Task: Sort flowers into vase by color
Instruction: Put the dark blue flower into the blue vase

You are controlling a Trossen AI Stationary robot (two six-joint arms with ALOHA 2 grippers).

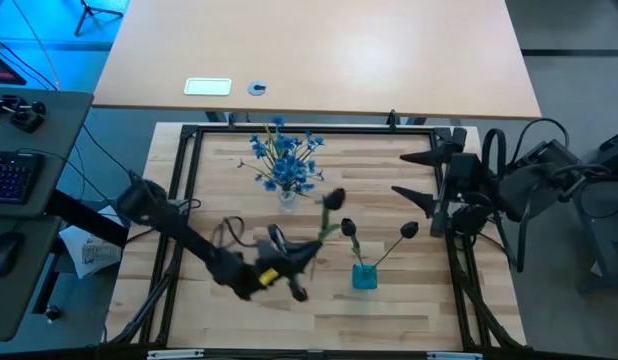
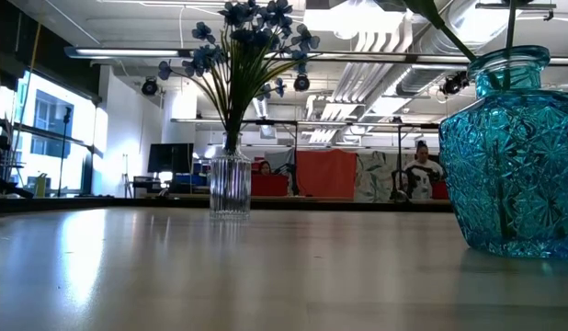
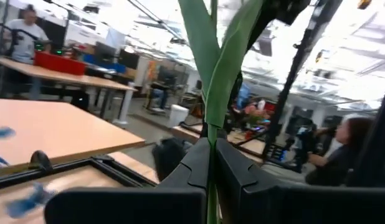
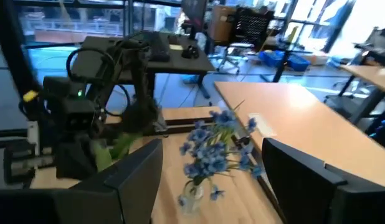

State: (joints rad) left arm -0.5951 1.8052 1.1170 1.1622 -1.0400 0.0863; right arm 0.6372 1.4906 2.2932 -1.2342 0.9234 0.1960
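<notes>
One dark tulip stem [image 1: 329, 215] being clamped in left gripper [image 1: 307, 252], bud tilted up-forward; teal vase [image 1: 364, 275] lying just beyond fingertips; right gripper [image 1: 404, 192] being held agape, farther off.

On the surface [image 1: 409, 300] one vase [image 1: 287, 196] of clustered flowers [image 1: 285, 158] stands at the far middle, a second vase [image 1: 364, 275] holding two budded stems [image 1: 401, 240] sits nearer and to its right, and the left gripper [image 1: 311, 250], left of that vase, clamps another stem [image 1: 329, 215].
</notes>
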